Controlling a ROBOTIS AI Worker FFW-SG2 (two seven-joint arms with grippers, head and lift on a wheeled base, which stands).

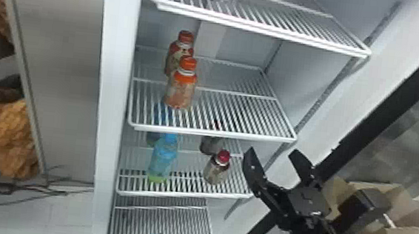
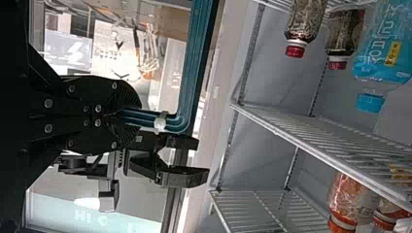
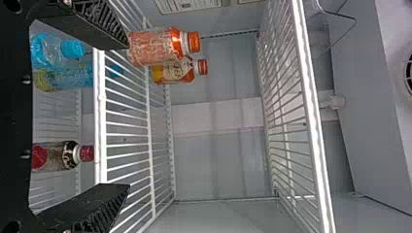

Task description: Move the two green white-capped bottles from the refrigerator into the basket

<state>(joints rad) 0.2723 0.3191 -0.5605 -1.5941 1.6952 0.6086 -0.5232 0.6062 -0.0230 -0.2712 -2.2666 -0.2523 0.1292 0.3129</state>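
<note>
From left to right: in the left wrist view, the left gripper's point(image 2: 133, 114) fingers are together, closed on nothing, beside a blue handle point(image 2: 198, 48), probably the basket's. In the head view, a blue bottle point(image 1: 164, 158) stands on a lower refrigerator shelf point(image 1: 183, 195), below an orange-capped bottle point(image 1: 180, 92). Right of the blue bottle is a red-capped bottle point(image 1: 217, 169), then the right gripper point(image 1: 272, 155), its fingers apart and empty. Where the two green white-capped bottles are, I cannot tell. The step looks like searching or reaching between grasps; next, the right gripper must line up with a green bottle, if one remains. The head view gives the right gripper's position beside the shelves; the right wrist view instead looks between its fingers, into the refrigerator.
</note>
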